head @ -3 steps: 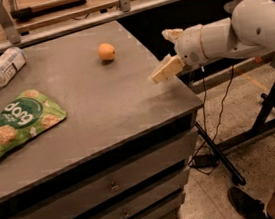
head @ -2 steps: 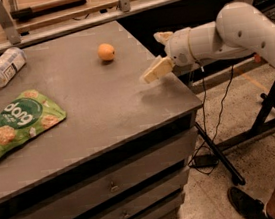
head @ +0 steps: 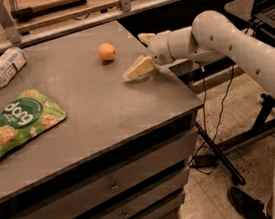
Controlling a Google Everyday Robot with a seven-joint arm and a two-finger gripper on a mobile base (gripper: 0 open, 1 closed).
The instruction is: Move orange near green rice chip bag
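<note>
The orange (head: 106, 51) sits on the grey table top (head: 97, 111), near its far right part. The green rice chip bag (head: 16, 122) lies flat at the table's left edge, well apart from the orange. My gripper (head: 140, 53) reaches in from the right on the white arm (head: 230, 44). It hovers just above the table, a short way right of the orange and not touching it. Its fingers are open and hold nothing; one cream fingertip (head: 139, 69) points toward the table, the other (head: 144, 37) is behind it.
A clear plastic bottle with a white cap (head: 2, 69) lies on its side at the table's far left. The table has drawers (head: 112, 185) below its front edge. A rail (head: 124, 5) runs behind it. A black stand and cables (head: 223, 145) are on the floor at the right.
My gripper has moved left over the table toward the orange. The orange, bag and bottle have not moved.
</note>
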